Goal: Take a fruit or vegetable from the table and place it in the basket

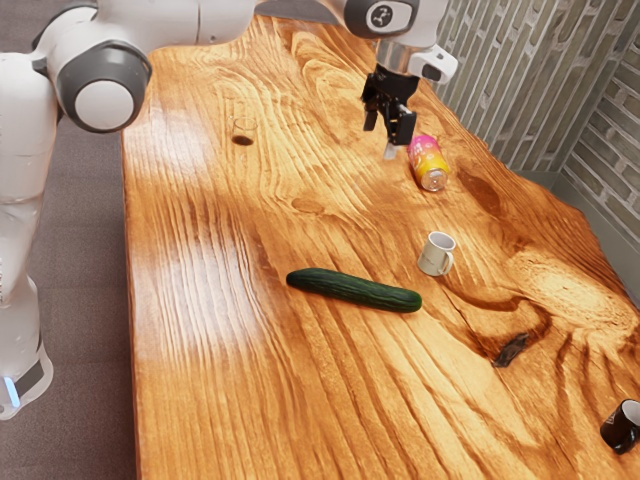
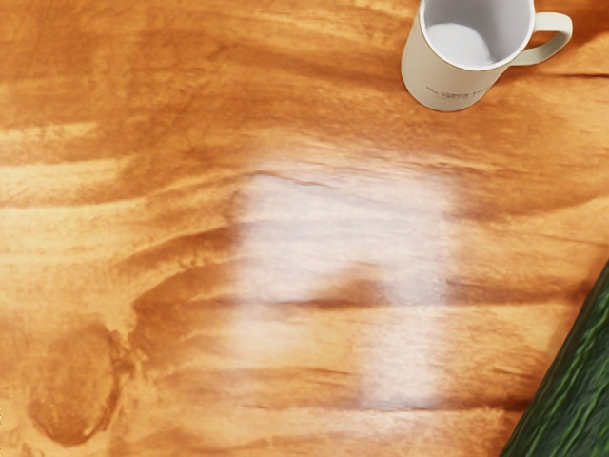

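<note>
One cucumber point(image 1: 354, 290), dark green and ridged, lies flat on the one wooden table point(image 1: 200, 400), stretched from the exterior view's left toward its right. Two mugs stand out from it: one cream mug point(image 1: 437, 254), upright, near the cucumber's right end in the exterior view but not touching it, and one black mug point(image 1: 621, 428) with a pale inside, well apart and partly cut off by that view's edge. Between the cucumber and the black mug is one small dark brown patch or piece point(image 1: 511, 350); I cannot tell which. Farther out, past the cream mug, one pink and yellow can point(image 1: 428, 163) lies on its side, lid toward the camera. One gripper point(image 1: 386, 136) hangs above the table near the can in the exterior view, its two fingers apart, holding nothing. The wrist view has one cream mug and part of one cucumber, well apart from each other
</note>
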{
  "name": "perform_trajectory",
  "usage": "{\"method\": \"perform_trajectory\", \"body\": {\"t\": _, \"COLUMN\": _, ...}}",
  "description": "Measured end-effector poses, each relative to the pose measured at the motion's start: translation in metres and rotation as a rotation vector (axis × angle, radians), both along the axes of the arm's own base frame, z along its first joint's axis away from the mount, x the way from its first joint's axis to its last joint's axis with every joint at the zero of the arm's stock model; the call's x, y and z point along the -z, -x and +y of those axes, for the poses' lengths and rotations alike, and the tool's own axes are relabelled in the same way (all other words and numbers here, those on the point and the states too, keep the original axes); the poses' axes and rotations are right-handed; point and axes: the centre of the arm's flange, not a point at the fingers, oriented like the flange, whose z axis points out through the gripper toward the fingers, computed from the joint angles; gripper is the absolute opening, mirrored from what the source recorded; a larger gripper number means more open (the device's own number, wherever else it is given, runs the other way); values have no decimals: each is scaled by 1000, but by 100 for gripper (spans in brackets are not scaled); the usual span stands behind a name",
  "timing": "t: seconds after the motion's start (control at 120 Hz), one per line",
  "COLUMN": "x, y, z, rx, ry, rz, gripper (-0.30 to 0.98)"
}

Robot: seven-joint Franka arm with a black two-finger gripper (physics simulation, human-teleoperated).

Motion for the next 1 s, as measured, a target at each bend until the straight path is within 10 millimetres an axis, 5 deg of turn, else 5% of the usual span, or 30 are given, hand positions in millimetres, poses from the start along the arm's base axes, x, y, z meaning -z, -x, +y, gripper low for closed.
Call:
{"method": "perform_trajectory", "body": {"t": 0.292, "x": -5, "y": 3, "z": 3, "rx": 13, "ry": 30, "rz": -7, "gripper": 69}}
{"method": "perform_trajectory", "body": {"t": 0.558, "x": 1, "y": -1, "z": -120, "rx": 249, "ry": 69, "rz": 4, "gripper": 69}}
{"method": "perform_trajectory", "body": {"t": 0.742, "x": 7, "y": 5, "z": -150, "rx": 360, "ry": 68, "rz": 39, "gripper": 69}}
{"method": "perform_trajectory", "body": {"t": 1.0, "x": 87, "y": 9, "z": -145, "rx": 437, "ry": 29, "rz": 200, "gripper": 69}}
